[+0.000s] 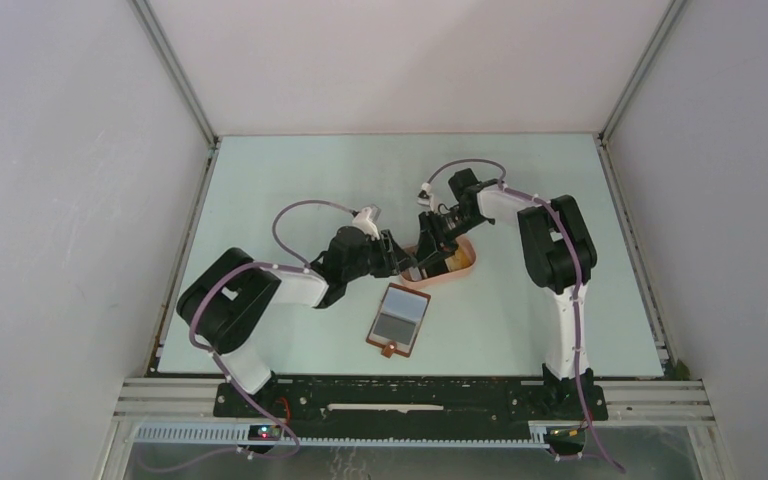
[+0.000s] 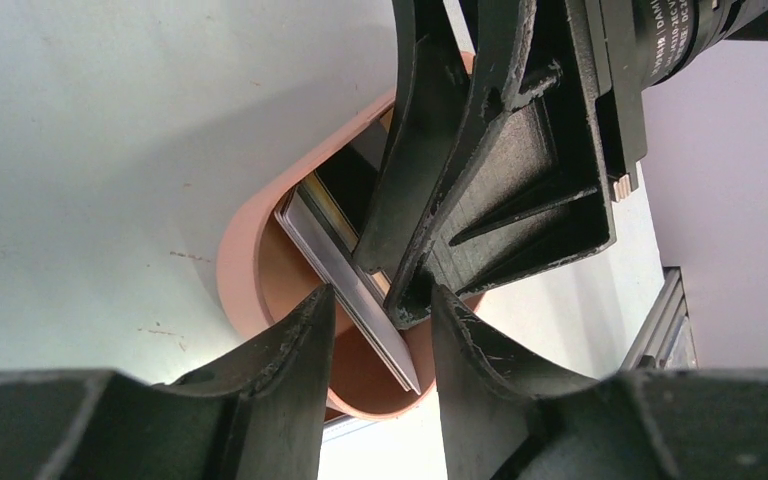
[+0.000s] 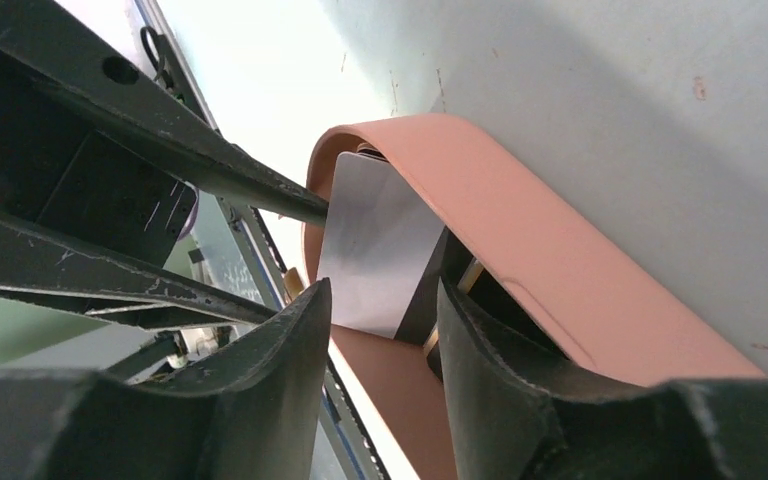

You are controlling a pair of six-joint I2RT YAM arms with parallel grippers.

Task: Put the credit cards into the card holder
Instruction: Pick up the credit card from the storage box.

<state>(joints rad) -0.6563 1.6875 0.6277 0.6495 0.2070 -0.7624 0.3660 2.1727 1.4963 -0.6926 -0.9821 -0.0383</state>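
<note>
Pale green desk (image 1: 290, 180) inside a white-walled enclosure; both arms reach to its middle.

Left hand (image 2: 380, 330): fingers apart. The lower end of a grey card (image 2: 360, 310) runs through the gap between them. I cannot tell whether either finger touches it.

Right hand (image 3: 385, 300): fingers also apart in its own wrist view, with the same grey card's face just beyond the gap. From the left wrist view its tips sit down against the stack. A grip is not confirmed.

The credit cards (image 2: 345, 185) stand on edge as a leaning stack in the pink tray (image 2: 245, 270), grey card outermost.

The card holder (image 1: 398, 318) lies open and flat, apart from the tray, toward the desk's near edge. Its long axis runs roughly near-to-far, slightly skewed.

Judgement: the card's way out is up through the tray's open top. The left hand is a little nearer the holder, so it is better placed to carry.
</note>
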